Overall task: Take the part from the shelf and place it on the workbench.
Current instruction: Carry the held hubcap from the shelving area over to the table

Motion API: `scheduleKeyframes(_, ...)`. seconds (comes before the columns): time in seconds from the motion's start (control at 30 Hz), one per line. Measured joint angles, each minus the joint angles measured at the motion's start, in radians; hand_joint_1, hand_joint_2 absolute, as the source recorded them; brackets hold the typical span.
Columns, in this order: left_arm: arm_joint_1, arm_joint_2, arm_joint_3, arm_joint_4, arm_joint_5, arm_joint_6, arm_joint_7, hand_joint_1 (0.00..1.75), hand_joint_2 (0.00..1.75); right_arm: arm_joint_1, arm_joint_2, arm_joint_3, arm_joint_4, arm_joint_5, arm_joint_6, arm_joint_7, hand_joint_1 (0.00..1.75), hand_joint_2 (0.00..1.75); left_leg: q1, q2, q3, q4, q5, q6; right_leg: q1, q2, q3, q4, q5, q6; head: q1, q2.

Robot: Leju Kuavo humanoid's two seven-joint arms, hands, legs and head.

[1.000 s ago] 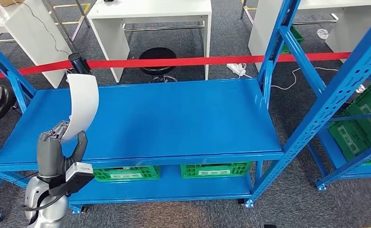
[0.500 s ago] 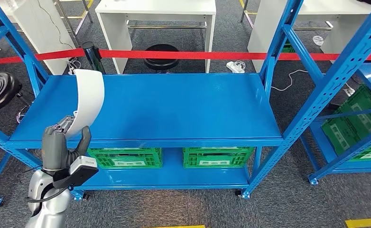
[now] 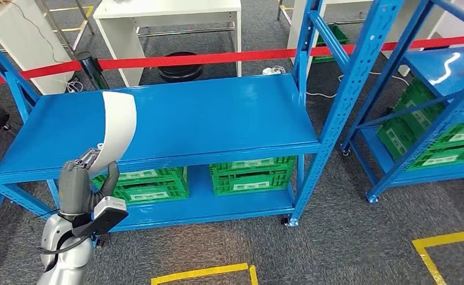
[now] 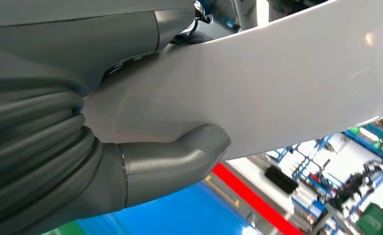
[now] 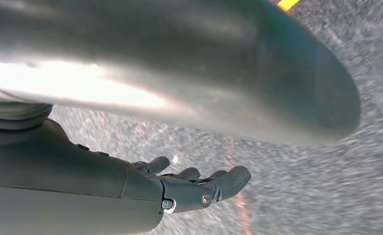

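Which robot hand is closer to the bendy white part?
The left hand: it grips the white part at its lower end. The right hand hangs over the grey floor, holding nothing.

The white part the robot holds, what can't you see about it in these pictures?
- Part, head view: its lower end is hidden inside the left hand.
- Left wrist view: the part runs off the picture's edge.
- Right wrist view: blurred floor behind the right hand.
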Motion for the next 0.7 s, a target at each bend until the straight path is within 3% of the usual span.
scheduleKeyframes(0.03,0.000,0.001,0.000,0.002,0.000,0.000,0.000,1.75,1.75,0.000,0.000,-0.009,0.000,-0.009,0.004,-0.004,0.00,0.00,0.000,-0.003,-0.010,0.059,-0.030,-0.001,0.000,0.008,-0.016,0.001,0.013,0.000,0.000,0.000)
scheduleKeyframes(0.07,0.000,0.001,0.000,0.004,0.000,0.000,0.000,1.75,1.75,0.000,0.001,-0.017,0.000,-0.016,0.008,-0.008,0.00,0.00,0.000,-0.004,-0.010,0.098,-0.038,0.000,0.001,0.015,-0.033,0.002,0.027,0.001,0.000,0.000)
scheduleKeyframes(0.1,0.000,0.001,0.000,0.004,0.000,0.000,0.000,1.75,1.75,0.000,0.001,-0.024,0.000,-0.020,0.011,-0.010,0.00,0.00,0.000,-0.005,0.005,0.107,-0.023,0.002,0.001,0.020,-0.049,0.003,0.040,0.002,0.000,0.000)
scheduleKeyframes(0.17,-0.003,0.001,0.000,0.003,-0.003,0.000,0.002,1.75,1.75,0.000,0.003,-0.035,0.000,-0.023,0.017,-0.014,0.00,0.00,0.000,-0.010,0.087,0.021,0.027,0.010,0.001,0.029,-0.078,0.005,0.065,0.006,0.000,0.000)
scheduleKeyframes(0.23,-0.005,0.001,0.000,-0.005,-0.007,0.000,0.005,1.75,1.75,0.000,0.005,-0.041,0.000,-0.024,0.024,-0.023,0.00,0.00,-0.004,-0.018,0.193,-0.125,0.028,0.021,0.003,0.036,-0.096,0.004,0.088,0.015,0.000,0.000)
scheduleKeyframes(0.27,-0.006,0.001,-0.001,-0.010,-0.007,0.000,0.007,1.75,1.75,0.000,0.005,-0.043,0.000,-0.024,0.028,-0.028,0.00,0.00,-0.006,-0.021,0.223,-0.176,0.018,0.026,0.003,0.039,-0.099,0.002,0.098,0.021,-0.001,0.000)
scheduleKeyframes(0.3,-0.005,0.001,-0.001,-0.013,-0.008,0.000,0.008,1.75,1.75,0.001,0.006,-0.044,0.000,-0.024,0.031,-0.031,0.00,0.00,-0.010,-0.022,0.232,-0.201,0.012,0.033,0.002,0.040,-0.100,-0.002,0.109,0.028,-0.003,0.000)
scheduleKeyframes(0.37,-0.005,0.001,-0.001,-0.017,-0.011,0.000,0.009,1.75,1.75,0.003,0.006,-0.050,0.000,-0.024,0.035,-0.034,0.00,0.00,-0.011,-0.019,0.217,-0.208,0.032,0.049,-0.002,0.039,-0.105,-0.009,0.123,0.042,-0.008,0.000)
scheduleKeyframes(0.4,-0.004,0.001,-0.001,-0.017,-0.013,0.000,0.010,1.75,1.75,0.004,0.007,-0.053,0.000,-0.024,0.036,-0.034,0.00,0.00,-0.010,-0.016,0.206,-0.209,0.046,0.058,-0.003,0.035,-0.112,0.000,0.106,0.048,-0.007,0.000)
scheduleKeyframes(0.43,-0.003,0.001,-0.001,-0.019,-0.015,0.000,0.010,1.75,1.75,0.005,0.007,-0.055,0.000,-0.024,0.037,-0.034,0.00,0.00,-0.008,-0.013,0.193,-0.211,0.060,0.066,-0.004,0.028,-0.125,0.027,0.068,0.053,-0.006,0.000)
scheduleKeyframes(0.5,-0.001,0.000,-0.001,-0.022,-0.018,0.000,0.011,1.75,1.75,0.003,0.008,-0.057,0.000,-0.025,0.038,-0.033,0.00,0.00,-0.008,-0.008,0.162,-0.210,0.086,0.074,-0.007,0.014,-0.156,0.136,-0.043,0.062,-0.003,0.000)
scheduleKeyframes(0.53,0.001,0.000,-0.001,-0.023,-0.018,0.000,0.011,1.75,1.75,0.002,0.008,-0.057,0.000,-0.025,0.039,-0.033,0.00,0.00,-0.008,-0.005,0.145,-0.208,0.100,0.074,-0.007,0.012,-0.168,0.201,-0.082,0.065,-0.002,0.000)
scheduleKeyframes(0.57,0.002,0.000,-0.001,-0.023,-0.019,0.000,0.012,1.75,1.75,0.001,0.008,-0.057,0.000,-0.025,0.039,-0.033,0.00,0.00,-0.008,-0.002,0.126,-0.205,0.113,0.073,-0.007,0.011,-0.171,0.254,-0.095,0.068,-0.002,0.000)
scheduleKeyframes(0.63,0.004,0.000,-0.001,-0.023,-0.020,-0.001,0.013,1.75,1.75,0.000,0.008,-0.057,0.000,-0.025,0.041,-0.033,0.00,0.00,-0.008,0.005,0.084,-0.194,0.138,0.069,-0.007,0.010,-0.134,0.281,-0.058,0.070,-0.002,0.000)
scheduleKeyframes(0.67,0.005,0.001,-0.001,-0.023,-0.021,-0.002,0.014,1.75,1.75,0.000,0.008,-0.057,0.000,-0.024,0.043,-0.033,0.00,0.00,-0.007,0.007,0.063,-0.186,0.148,0.066,-0.007,0.008,-0.089,0.245,-0.032,0.070,-0.002,0.000)
scheduleKeyframes(0.7,0.006,0.001,-0.001,-0.024,-0.021,-0.002,0.015,1.75,1.75,-0.001,0.008,-0.057,0.000,-0.024,0.044,-0.033,0.00,0.00,-0.007,0.008,0.046,-0.177,0.156,0.062,-0.007,0.006,-0.036,0.187,-0.024,0.069,-0.002,0.000)
